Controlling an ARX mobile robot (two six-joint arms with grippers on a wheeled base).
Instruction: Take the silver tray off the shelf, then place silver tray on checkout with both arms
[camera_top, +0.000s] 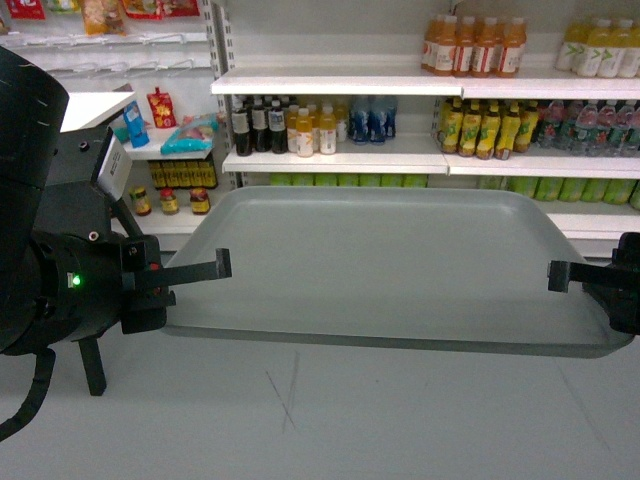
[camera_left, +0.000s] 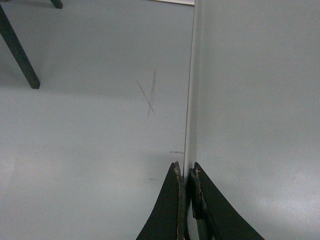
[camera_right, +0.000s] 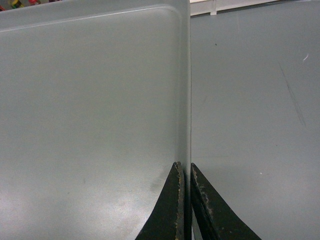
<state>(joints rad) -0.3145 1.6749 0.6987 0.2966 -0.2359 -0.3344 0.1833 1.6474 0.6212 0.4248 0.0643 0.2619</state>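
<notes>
The silver tray (camera_top: 390, 270) hangs level in the air above the grey floor, off the shelf (camera_top: 340, 160) behind it. My left gripper (camera_top: 222, 265) is shut on the tray's left rim and my right gripper (camera_top: 557, 276) is shut on its right rim. In the left wrist view the left gripper (camera_left: 187, 172) pinches the thin rim, with the tray (camera_left: 255, 100) filling the right half. In the right wrist view the right gripper (camera_right: 188, 170) clamps the rim, with the tray (camera_right: 90, 110) spreading to the left. The checkout is partly in view at the left.
White store shelving with bottled drinks (camera_top: 470, 45) and jars (camera_top: 168, 200) stands behind the tray. The grey floor below has a scratched cross mark (camera_top: 285, 390). A dark leg (camera_left: 17, 50) stands at the far left in the left wrist view.
</notes>
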